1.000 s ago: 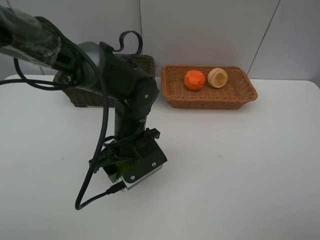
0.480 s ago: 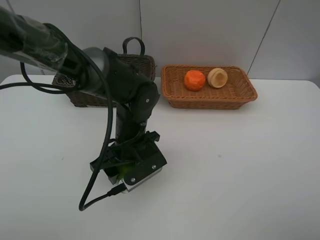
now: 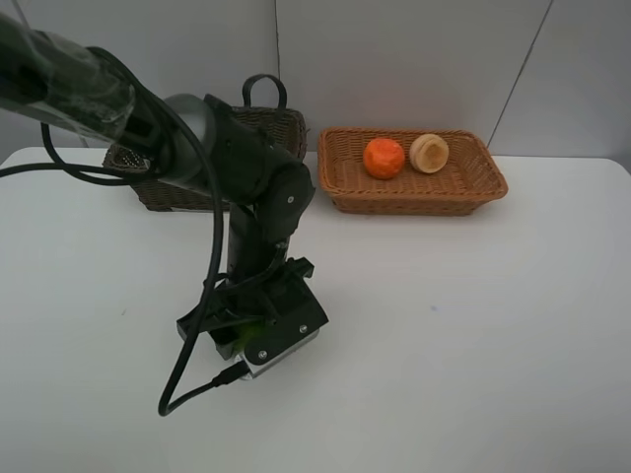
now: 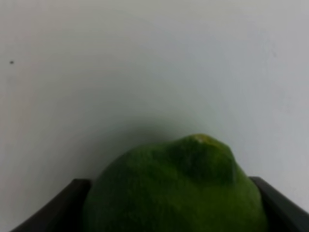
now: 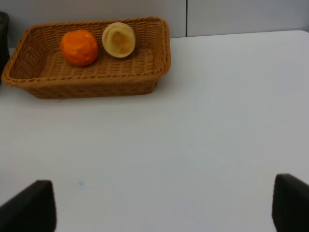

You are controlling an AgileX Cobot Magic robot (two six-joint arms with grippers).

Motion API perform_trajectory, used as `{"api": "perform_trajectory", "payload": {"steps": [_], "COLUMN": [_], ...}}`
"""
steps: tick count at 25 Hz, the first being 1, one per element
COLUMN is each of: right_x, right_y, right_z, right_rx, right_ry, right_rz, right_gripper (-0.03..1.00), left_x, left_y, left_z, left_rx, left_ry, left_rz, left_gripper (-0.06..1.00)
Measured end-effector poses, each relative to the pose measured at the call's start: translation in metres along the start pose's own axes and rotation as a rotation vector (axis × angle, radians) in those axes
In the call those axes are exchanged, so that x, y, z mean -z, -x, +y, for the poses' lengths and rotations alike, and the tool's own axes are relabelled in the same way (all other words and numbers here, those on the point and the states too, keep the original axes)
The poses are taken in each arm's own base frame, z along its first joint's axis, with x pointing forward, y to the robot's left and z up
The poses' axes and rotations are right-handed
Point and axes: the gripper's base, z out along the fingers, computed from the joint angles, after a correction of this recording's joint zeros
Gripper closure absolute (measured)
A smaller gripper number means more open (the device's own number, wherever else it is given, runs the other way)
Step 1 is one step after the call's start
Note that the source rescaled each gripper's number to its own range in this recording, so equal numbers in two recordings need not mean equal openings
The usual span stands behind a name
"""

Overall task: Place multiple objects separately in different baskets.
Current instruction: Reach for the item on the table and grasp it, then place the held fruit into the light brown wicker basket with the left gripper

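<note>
A white worktop (image 3: 473,325) runs back to a pale panelled wall. Against that wall sit the dark basket (image 3: 158,182), partly behind the left arm, and the light tan basket (image 3: 419,177), which holds an orange (image 3: 384,158) and a pale round fruit (image 3: 429,153). The left hand (image 3: 242,335) is down at the worktop with the lime (image 4: 176,191) between its fingers; whether the grip has bitten I cannot tell. The right hand (image 5: 164,208) is released and empty. The step looks like picking the lime: next, clench, lift, carry it to a basket.

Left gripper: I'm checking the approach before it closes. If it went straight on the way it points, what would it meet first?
The green lime, already between the open jaws; just past it, the white table.
</note>
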Motion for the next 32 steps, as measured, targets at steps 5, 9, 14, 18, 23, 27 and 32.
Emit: {"api": "perform_trajectory", "payload": {"steps": [5,9,14,18,23,27,32], "right_x": [0.0,0.0,0.0,0.0,0.0,0.0,0.0], "right_y": [0.0,0.0,0.0,0.0,0.0,0.0,0.0], "right_z": [0.0,0.0,0.0,0.0,0.0,0.0,0.0], "right_rx": [0.0,0.0,0.0,0.0,0.0,0.0,0.0], "right_ry": [0.0,0.0,0.0,0.0,0.0,0.0,0.0], "right_rz": [0.0,0.0,0.0,0.0,0.0,0.0,0.0], "right_gripper": [0.0,0.0,0.0,0.0,0.0,0.0,0.0], "left_x": [0.0,0.0,0.0,0.003,0.032,0.053,0.067], "left_y": [0.0,0.001,0.001,0.001,0.001,0.001,0.0], "left_z": [0.0,0.0,0.0,0.001,-0.003,-0.008,-0.006], "left_rx": [0.003,0.036,0.099,0.14,0.234,0.393,0.693], "left_ry": [0.0,-0.001,0.002,0.026,0.101,0.15,0.164], "left_rz": [0.0,-0.011,-0.016,-0.022,-0.057,-0.106,-0.145], "left_gripper": [0.15,0.15,0.15,0.15,0.15,0.15,0.15]}}
